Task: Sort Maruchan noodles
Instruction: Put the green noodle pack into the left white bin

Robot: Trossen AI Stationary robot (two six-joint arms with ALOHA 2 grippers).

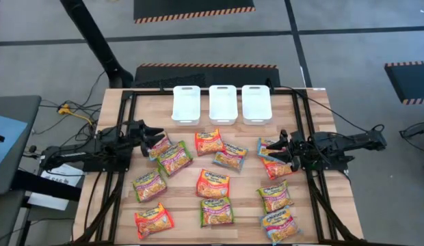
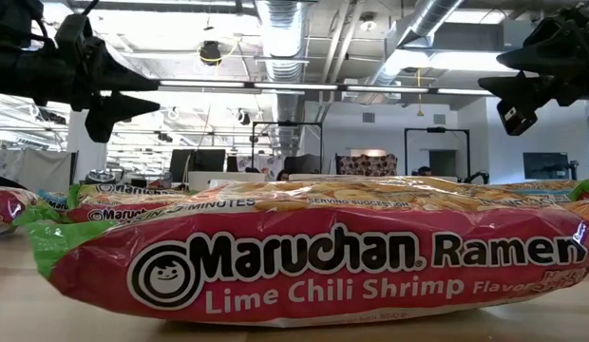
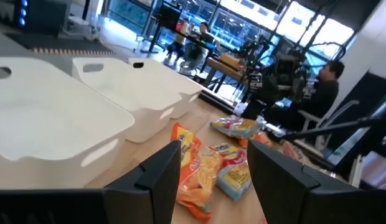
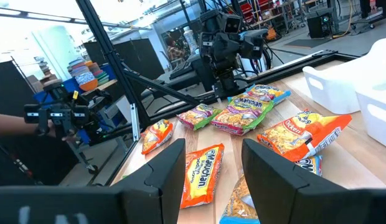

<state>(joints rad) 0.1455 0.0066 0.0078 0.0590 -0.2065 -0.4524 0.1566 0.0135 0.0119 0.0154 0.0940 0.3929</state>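
Scattered loose across the counter: noodles, unsorted. Left tool and right tool agape, empty, poised for picking.

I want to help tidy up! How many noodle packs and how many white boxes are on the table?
Noodle packets: 12
White bins: 3
Total: 15

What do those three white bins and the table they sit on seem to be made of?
The white bins look like moulded plastic with a smooth matte finish: even white walls, rounded corners and cut-out handle slots. The table looks like pale wood, probably jointed planks, since grain and strip lines run across its top. Whether it is solid wood or veneer cannot be told.
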